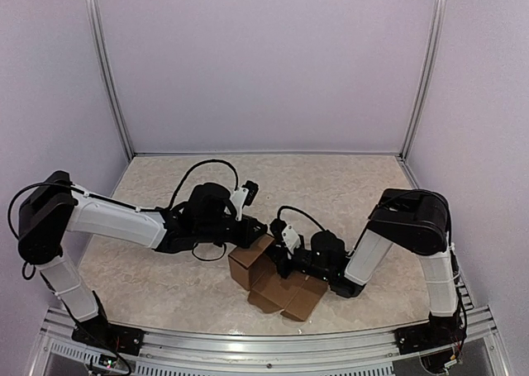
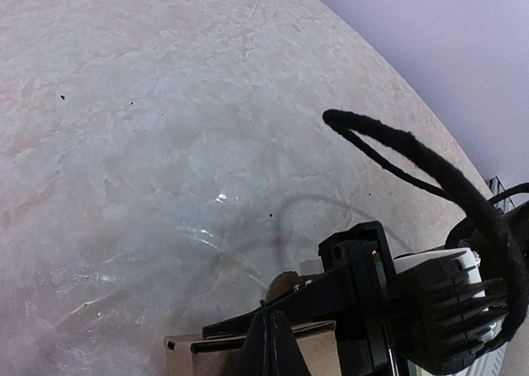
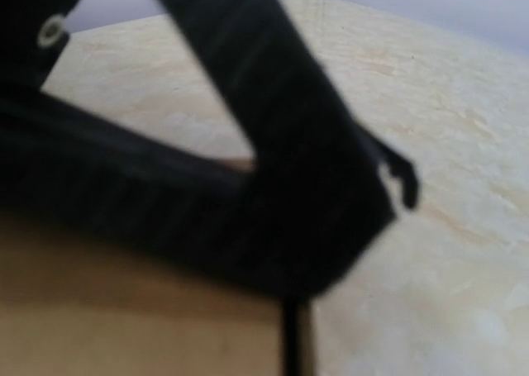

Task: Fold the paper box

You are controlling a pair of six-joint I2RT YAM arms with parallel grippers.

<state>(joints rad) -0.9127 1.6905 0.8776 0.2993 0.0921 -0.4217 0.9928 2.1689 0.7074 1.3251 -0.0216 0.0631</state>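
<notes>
The paper box (image 1: 277,287) sits half-folded on the counter (image 1: 347,186) between the arms, one wall raised and the near flaps flat. The left end effector (image 1: 258,235) is pressed together at that wall. The right end effector (image 1: 283,262) crowds the box, and I cannot tell its spread. Folding looks midway; next, the flat flaps need lifting.

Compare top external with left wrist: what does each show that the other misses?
Top external only: the left arm and right arm whole, and the full paper box, one part raised, its flat flaps spread toward the near rail. Left wrist only: dark specks on the table, and a close look at the box's upper edge. Both: the marbled table, the brown cardboard, and the right arm's black cable loop.
</notes>
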